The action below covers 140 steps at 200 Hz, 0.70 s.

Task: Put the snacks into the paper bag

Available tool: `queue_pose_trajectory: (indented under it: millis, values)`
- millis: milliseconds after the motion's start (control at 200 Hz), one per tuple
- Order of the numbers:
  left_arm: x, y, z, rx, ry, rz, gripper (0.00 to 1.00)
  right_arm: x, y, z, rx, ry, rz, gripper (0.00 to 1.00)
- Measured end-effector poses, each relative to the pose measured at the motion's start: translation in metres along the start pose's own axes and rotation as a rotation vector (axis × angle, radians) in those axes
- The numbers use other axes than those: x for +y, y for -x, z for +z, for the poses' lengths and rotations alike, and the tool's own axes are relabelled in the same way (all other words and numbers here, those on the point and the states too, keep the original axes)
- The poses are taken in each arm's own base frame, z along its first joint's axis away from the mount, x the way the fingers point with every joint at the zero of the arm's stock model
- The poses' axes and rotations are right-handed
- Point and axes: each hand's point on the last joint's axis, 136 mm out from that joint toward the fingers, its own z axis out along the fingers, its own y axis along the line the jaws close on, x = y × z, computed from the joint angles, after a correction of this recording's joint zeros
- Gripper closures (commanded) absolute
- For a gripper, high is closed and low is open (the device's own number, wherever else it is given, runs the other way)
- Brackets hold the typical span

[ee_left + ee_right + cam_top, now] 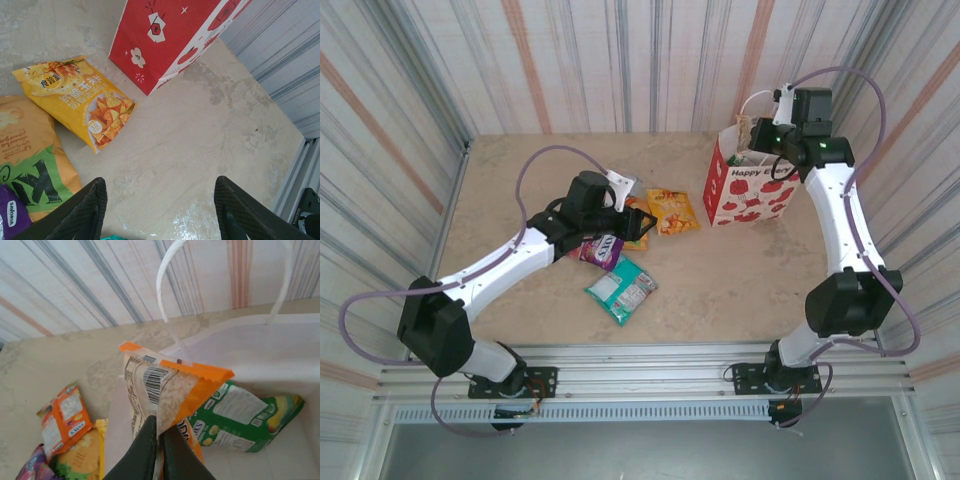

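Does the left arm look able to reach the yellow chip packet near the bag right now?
Probably yes: the left gripper is open, and the yellow packet lies flat just ahead with nothing on top.

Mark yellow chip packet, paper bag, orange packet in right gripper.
yellow chip packet [80,102], left wrist view, middle of printed face
paper bag [750,197], top external view, apple-printed front face
orange packet [172,390], right wrist view, back panel beside barcode
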Motion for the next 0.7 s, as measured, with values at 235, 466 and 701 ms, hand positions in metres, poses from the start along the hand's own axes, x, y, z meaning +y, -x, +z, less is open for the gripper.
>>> queue_pose_trajectory:
  millis: [235, 466, 701]
  values:
    - [0.001, -0.001, 0.000, 0.004, 0.000, -0.003, 0.39, 0.004, 0.004, -0.001, 0.004, 0.016, -0.016, 0.51]
    - [0.003, -0.008, 0.000, 0.034, 0.009, -0.022, 0.40, 0.019, 0.001, -0.016, 0.006, 0.025, -0.046, 0.50]
    - [0.002, -0.021, -0.017, 0.081, 0.029, -0.096, 0.40, 0.071, -0.023, -0.078, -0.031, 0.105, -0.147, 0.49]
